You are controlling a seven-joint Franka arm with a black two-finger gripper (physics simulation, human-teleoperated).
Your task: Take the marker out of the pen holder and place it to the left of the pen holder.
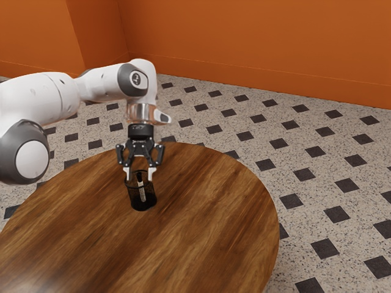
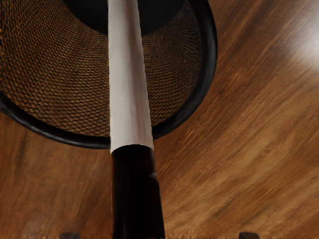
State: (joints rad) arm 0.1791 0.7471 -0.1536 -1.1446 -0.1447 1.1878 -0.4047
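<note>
The marker (image 2: pixel 130 89) stands inside the mesh pen holder (image 2: pixel 212 50), its pale barrel running down into the cup and its black end (image 2: pixel 137 194) uppermost, near the hand. The gripper (image 1: pixel 140 177) is directly over it, fingers spread apart to either side of the marker's upper part and clamped on nothing. The likeliest trouble is at the rim: the fingertips are close to it in the exterior view, and whether they would pass inside or outside the mesh cannot be told, so closing or lowering here could pinch or nudge the holder along with the marker. A grip too near the smooth black end might slip, and because the marker leans, a closing hand could swing it against the wall of the cup. Lifting it askew could drag the light-looking holder or tip it over. As for its lie, the marker is steep but tilted: its long axis rises from the holder's floor toward the rim, the black end leaning slightly to the exterior view's left and the lower end set slightly to that view's right. The holder itself sits upright on the round wooden table (image 1: pixel 214 213), with the white arm (image 1: pixel 101 82) reaching in above, and a speckled floor (image 1: pixel 311 183) and orange wall (image 1: pixel 256 43) beyond.
</note>
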